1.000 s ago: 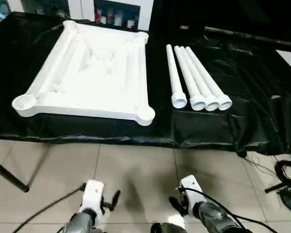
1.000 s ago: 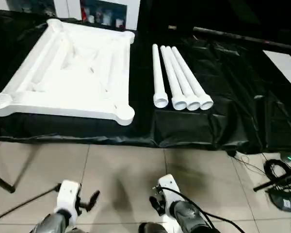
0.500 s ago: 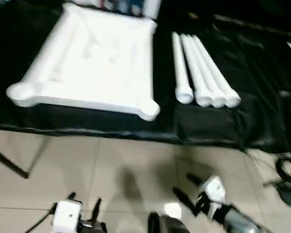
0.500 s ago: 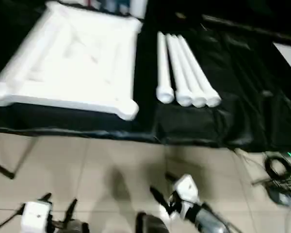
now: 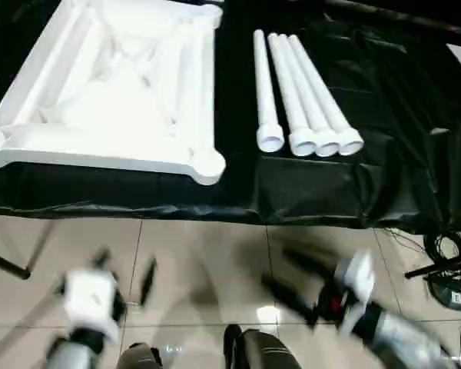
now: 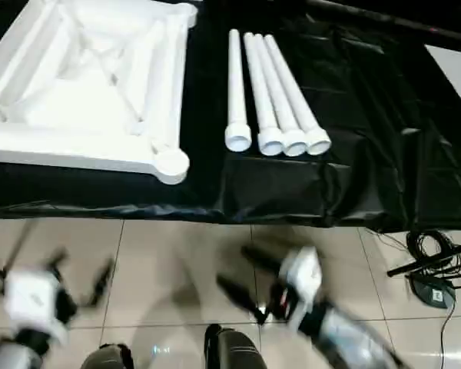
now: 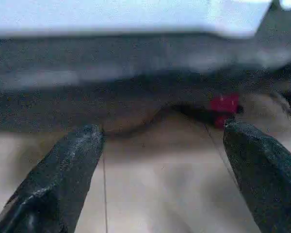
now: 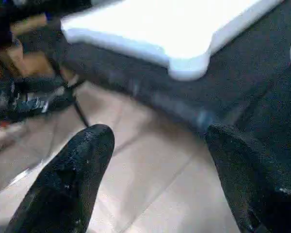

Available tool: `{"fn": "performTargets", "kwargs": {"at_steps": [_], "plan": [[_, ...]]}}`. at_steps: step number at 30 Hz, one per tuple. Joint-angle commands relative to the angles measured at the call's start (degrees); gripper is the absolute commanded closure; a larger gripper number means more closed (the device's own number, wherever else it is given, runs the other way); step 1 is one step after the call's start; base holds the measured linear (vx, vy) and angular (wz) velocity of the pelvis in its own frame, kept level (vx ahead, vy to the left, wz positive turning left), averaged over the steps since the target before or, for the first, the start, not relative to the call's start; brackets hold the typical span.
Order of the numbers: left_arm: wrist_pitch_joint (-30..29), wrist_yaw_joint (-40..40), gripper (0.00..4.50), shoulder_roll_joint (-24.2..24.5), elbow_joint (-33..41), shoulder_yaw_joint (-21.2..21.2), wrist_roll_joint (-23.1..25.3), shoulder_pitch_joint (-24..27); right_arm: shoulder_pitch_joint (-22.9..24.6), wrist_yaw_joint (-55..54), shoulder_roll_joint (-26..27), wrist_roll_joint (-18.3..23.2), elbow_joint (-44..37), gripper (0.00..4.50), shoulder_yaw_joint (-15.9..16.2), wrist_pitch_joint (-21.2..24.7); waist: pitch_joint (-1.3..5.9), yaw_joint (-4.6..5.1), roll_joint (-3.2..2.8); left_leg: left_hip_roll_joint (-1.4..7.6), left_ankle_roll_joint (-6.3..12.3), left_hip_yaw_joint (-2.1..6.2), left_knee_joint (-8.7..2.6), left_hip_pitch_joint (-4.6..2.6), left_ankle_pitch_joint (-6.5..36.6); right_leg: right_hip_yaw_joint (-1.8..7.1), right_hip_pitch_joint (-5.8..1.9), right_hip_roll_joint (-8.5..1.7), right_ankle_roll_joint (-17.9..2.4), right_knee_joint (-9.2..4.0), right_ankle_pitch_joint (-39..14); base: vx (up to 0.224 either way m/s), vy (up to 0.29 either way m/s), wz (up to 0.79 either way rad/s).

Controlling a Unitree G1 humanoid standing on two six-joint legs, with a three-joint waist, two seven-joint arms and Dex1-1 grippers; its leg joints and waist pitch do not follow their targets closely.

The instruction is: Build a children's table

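While nothing is getting grabbed yet, the robot is basically lining itself up for the first pick. The tabletop (image 5: 107, 84) is lying underside up on the black-covered bench (image 5: 384, 154), ribs and corner sockets showing, and the four legs (image 5: 300, 92) are sitting side by side just beside it, none plugged in. Both arms are held at about bench height over the tiled floor (image 5: 207, 254), well short of the bench. The left claw (image 5: 123, 280) is standing wide apart and empty, and the right claw (image 5: 292, 280) is apart too, holding nothing. My guess: the next move is reaching the right arm up to the legs and closing on one near its wide end.
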State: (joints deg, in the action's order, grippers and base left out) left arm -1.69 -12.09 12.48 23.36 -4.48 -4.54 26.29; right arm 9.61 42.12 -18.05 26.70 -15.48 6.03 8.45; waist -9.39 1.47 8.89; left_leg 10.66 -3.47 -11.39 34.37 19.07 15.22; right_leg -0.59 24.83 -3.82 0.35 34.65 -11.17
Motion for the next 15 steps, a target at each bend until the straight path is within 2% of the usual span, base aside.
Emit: {"fn": "performTargets", "kwargs": {"at_steps": [1,2,3,4,5,6,7,8,9,10,11,12,13,14,15], "plan": [[-2.4,0.5,0.07,0.9,2.1,-1.9,-1.6,-2.4,-4.4,-2.4,0.6,3.6,-0.4,1.01,-3.2,2.5,3.57,-0.17,-0.82,3.07,7.47,1.21,-4.02,-0.38,0.4,2.74,-2.86,-3.79,-14.4,-2.96,-2.6,-0.068,-0.058,-0.04],[-2.4,0.5,0.07,0.9,2.1,-1.9,-1.6,-2.4,-4.4,-2.4,0.6,3.6,-0.4,1.01,-3.2,2.5,3.48,-0.23,-1.02,3.03,6.88,1.13,-3.95,-0.45,0.4,2.76,-2.49,-3.6,-14.0,-3.04,-4.2,-0.051,-0.037,-0.03],[-3.8,0.6,0.07,1.6,3.3,-3.5,-2.6,-5.0,-7.7,-3.4,1.3,4.8,-0.6,1.01,-4.3,4.4,4.32,-0.45,-1.08,3.02,6.4,1.08,-3.76,-0.66,-0.6,2.68,-2.68,-3.44,-14.0,-2.75,-3.6,0.0,0.0,0.0],[-4.5,0.5,0.07,2.1,3.5,-4.3,-3.2,-6.2,-9.1,-3.8,1.7,5.1,-0.5,1.01,-4.6,5.0,4.32,-0.45,-1.08,3.02,6.4,1.08,-3.76,-0.66,-0.6,2.68,-2.68,-3.44,-14.0,-2.75,-3.6,0.0,0.0,0.0],[-5.3,0.3,0.07,3.0,4.1,-5.2,-3.9,-7.7,-11.0,-4.5,2.2,5.6,-0.1,1.01,-5.0,5.9,5.16,-0.62,-1.07,2.78,6.03,0.92,-3.46,-0.86,-2.9,2.46,-2.58,-2.93,-13.9,-2.31,-0.5,0.0,0.0,0.0],[-5.5,0.2,0.07,3.2,4.1,-5.4,-4.0,-8.0,-11.4,-4.6,2.2,5.7,0.0,1.01,-5.1,6.1,5.28,-0.65,-1.11,2.72,6.01,0.84,-3.39,-0.95,-3.4,2.46,-2.54,-2.86,-14.0,-2.17,0.3,0.0,0.0,0.0],[-6.2,0.3,0.07,3.8,4.4,-6.2,-4.5,-9.4,-12.8,-5.2,2.6,5.6,0.8,1.01,-5.4,6.2,5.87,-0.78,-0.94,2.62,6.01,0.9,-3.32,-0.69,-4.8,2.34,-2.91,-2.75,-13.9,-1.96,1.9,0.0,0.0,0.0],[-7.0,0.2,0.07,4.3,4.6,-6.8,-4.9,-10.4,-13.8,-5.8,2.7,5.7,1.3,1.01,-5.5,6.6,6.33,-0.9,-0.82,2.53,5.95,0.84,-3.18,-0.71,-5.7,2.31,-2.96,-2.66,-14.0,-1.77,3.2,0.0,0.0,0.0],[-7.8,0.9,0.07,4.9,4.3,-7.9,-5.0,-12.9,-15.4,-7.0,3.1,4.8,3.0,1.01,-5.8,7.0,6.98,-0.97,-0.41,2.45,5.95,0.89,-3.01,-0.79,-6.6,2.25,-3.19,-2.6,-14.1,-1.57,4.0,0.0,0.0,0.0],[-8.2,1.4,0.07,5.3,3.9,-8.6,-5.1,-14.4,-16.4,-7.9,3.3,4.2,4.0,1.01,-5.8,7.2,6.91,-1.08,-0.69,2.38,5.85,0.89,-3.1,-0.78,-7.0,2.23,-2.99,-2.55,-14.0,-1.51,4.1,0.0,0.0,0.0],[-9.0,1.8,0.07,6.1,3.3,-9.3,-5.0,-16.4,-17.6,-9.4,3.4,2.7,5.5,1.01,-5.7,7.5,7.17,-1.29,-0.47,2.26,5.27,0.86,-3.02,-0.65,-5.6,2.1,-2.92,-2.43,-13.7,-1.63,2.2,0.0,0.0,0.0],[-10.2,2.3,0.07,7.5,1.7,-10.2,-4.6,-20.5,-20.0,-12.9,4.0,-0.6,9.2,1.01,-5.4,7.7,7.27,-1.43,-0.58,2.25,4.58,0.87,-3.0,-0.64,-5.2,2.07,-2.85,-2.46,-13.4,-1.6,1.5,0.0,0.0,0.0],[-10.5,2.5,0.07,8.1,0.7,-10.4,-4.2,-23.1,-21.5,-15.1,4.4,-2.3,11.8,1.01,-5.4,7.8,7.68,-1.42,-1.33,1.69,3.83,0.86,-2.84,-0.76,-4.8,1.77,-2.7,-2.13,-13.2,-1.71,1.5,-0.055,-0.008,0.0],[-10.6,2.6,0.07,8.2,0.5,-10.5,-4.1,-23.7,-21.8,-15.6,4.5,-2.7,12.4,1.01,-5.4,7.8,7.47,-1.64,-1.73,1.65,3.19,0.92,-3.08,-0.84,-3.5,1.67,-2.43,-2.03,-12.7,-1.69,-0.3,-0.055,-0.008,0.0],[-11.0,3.2,0.07,9.1,-0.8,-10.3,-2.4,-26.1,-23.3,-17.6,4.9,-4.9,15.6,1.01,-5.2,6.7,8.13,-1.98,-2.1,1.71,2.24,1.12,-2.79,-0.39,-2.7,1.53,-3.13,-2.27,-12.8,-1.59,0.5,-0.052,0.001,0.01]]}}
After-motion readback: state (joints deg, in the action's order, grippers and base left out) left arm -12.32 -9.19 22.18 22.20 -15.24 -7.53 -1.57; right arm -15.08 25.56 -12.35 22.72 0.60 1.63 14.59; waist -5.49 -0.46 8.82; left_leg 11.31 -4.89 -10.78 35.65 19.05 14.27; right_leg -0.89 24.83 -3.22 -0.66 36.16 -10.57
